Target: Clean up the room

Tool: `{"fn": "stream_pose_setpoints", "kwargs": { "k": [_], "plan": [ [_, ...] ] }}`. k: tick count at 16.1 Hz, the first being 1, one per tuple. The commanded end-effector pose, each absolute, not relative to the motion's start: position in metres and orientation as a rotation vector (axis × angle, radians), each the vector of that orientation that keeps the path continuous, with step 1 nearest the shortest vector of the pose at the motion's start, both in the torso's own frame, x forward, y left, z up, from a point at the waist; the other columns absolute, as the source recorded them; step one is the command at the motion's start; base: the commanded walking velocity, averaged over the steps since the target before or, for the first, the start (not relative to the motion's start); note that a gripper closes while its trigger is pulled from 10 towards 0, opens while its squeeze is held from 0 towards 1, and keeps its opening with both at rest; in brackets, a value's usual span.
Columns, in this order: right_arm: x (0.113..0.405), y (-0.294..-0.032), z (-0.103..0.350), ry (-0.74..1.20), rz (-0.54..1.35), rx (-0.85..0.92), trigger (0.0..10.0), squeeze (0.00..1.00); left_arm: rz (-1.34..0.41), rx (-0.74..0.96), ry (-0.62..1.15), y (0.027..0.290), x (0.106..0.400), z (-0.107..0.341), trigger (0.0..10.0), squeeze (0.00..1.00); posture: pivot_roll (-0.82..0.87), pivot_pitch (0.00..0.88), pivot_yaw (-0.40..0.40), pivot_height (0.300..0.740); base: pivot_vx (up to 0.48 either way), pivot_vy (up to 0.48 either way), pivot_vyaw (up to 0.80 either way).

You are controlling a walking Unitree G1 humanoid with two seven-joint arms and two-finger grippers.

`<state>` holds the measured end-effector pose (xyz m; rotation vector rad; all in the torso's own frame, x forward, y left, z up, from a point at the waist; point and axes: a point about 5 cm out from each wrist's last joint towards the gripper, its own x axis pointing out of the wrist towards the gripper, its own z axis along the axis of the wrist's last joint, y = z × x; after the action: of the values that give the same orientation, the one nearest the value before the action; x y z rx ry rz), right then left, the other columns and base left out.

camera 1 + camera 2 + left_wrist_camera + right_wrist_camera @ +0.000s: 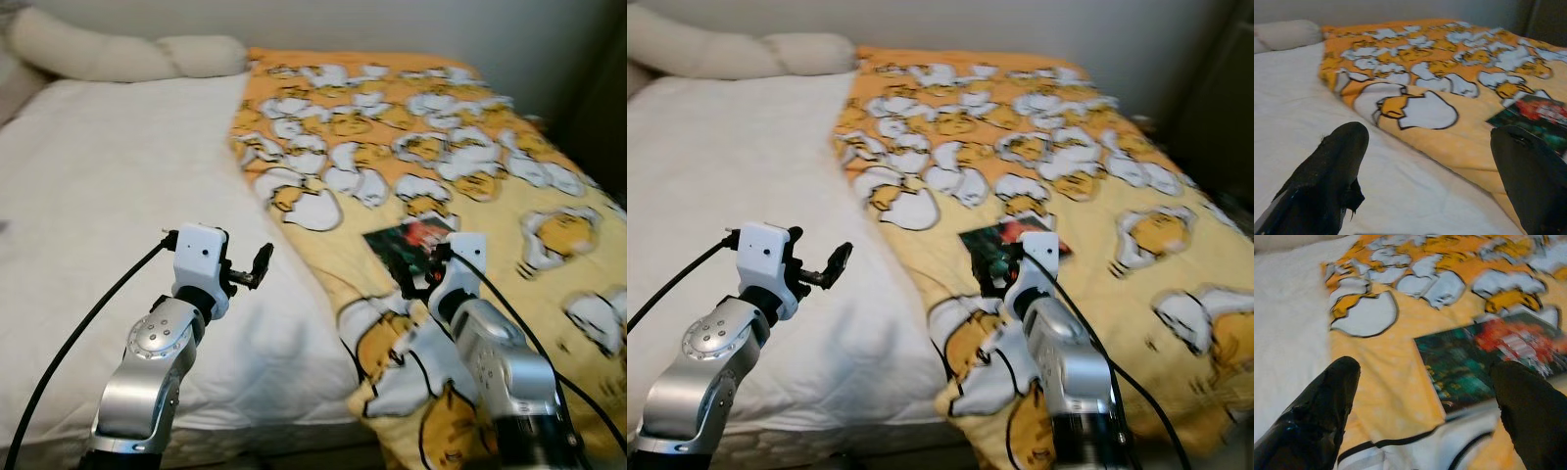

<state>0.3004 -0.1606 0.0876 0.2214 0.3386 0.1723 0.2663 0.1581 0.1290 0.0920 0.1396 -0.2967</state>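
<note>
Jaws of both grippers gape empty; right gripper (1425, 396) over book (1474, 362) on blanket (392, 127).

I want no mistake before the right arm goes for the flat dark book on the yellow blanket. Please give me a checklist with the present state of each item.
1. Right gripper open: ok, fingers wide apart.
2. Right gripper aimed at the book: ok, its near corner lies between the fingers.
3. Book free on top: ok, nothing rests on it.
4. Book lying flat on the blanket: ok.
5. Left gripper clear of the book: ok, open over the white sheet.
6. Fingers can get under the book's edge: cannot tell.
</note>
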Motion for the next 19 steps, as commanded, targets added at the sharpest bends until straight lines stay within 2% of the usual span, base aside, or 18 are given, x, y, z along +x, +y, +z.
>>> {"fn": "stream_pose_setpoints", "kwargs": {
  "k": [1, 3, 6, 11, 13, 14, 19],
  "plan": [
    [0.308, -0.167, 0.091, 0.340, 0.133, 0.284, 10.0, 1.00, -0.329, 0.108, 0.130, 0.156, 0.268, 0.135, 10.0, 0.00, 0.03, 0.000, 0.009, 0.740, 0.000, 0.000, 0.00],
    [0.324, -0.178, 0.088, 0.372, 0.067, 0.372, 10.0, 1.00, -0.356, 0.128, 0.143, 0.157, 0.266, 0.136, 10.0, 0.00, 0.04, 0.000, 0.012, 0.740, 0.000, 0.000, 0.00],
    [0.329, -0.178, 0.090, 0.370, 0.093, 0.356, 10.0, 1.00, -0.359, 0.132, 0.151, 0.159, 0.265, 0.137, 10.0, 0.00, 0.05, 0.000, 0.011, 0.740, 0.000, 0.000, 0.00],
    [0.323, -0.173, 0.086, 0.367, 0.144, 0.311, 10.0, 1.00, -0.311, 0.121, 0.137, 0.154, 0.268, 0.139, 10.0, 0.00, 0.04, 0.000, 0.009, 0.740, 0.000, 0.000, 0.00],
    [0.308, -0.170, 0.088, 0.335, 0.179, 0.209, 10.0, 1.00, -0.252, 0.109, 0.140, 0.158, 0.269, 0.138, 10.0, 0.00, 0.03, 0.000, 0.008, 0.740, 0.000, 0.000, 0.00],
    [0.302, -0.170, 0.089, 0.317, 0.175, 0.185, 10.0, 0.00, -0.228, 0.121, 0.142, 0.161, 0.270, 0.137, 10.0, 0.00, 0.03, 0.000, 0.008, 0.740, 0.000, 0.000, 0.00],
    [0.274, -0.176, 0.089, 0.269, 0.097, 0.202, 10.0, 0.00, -0.199, 0.115, 0.131, 0.160, 0.268, 0.134, 10.0, 0.00, 0.02, 0.000, -0.003, 0.740, 0.000, 0.000, 0.00]
  ]
}}
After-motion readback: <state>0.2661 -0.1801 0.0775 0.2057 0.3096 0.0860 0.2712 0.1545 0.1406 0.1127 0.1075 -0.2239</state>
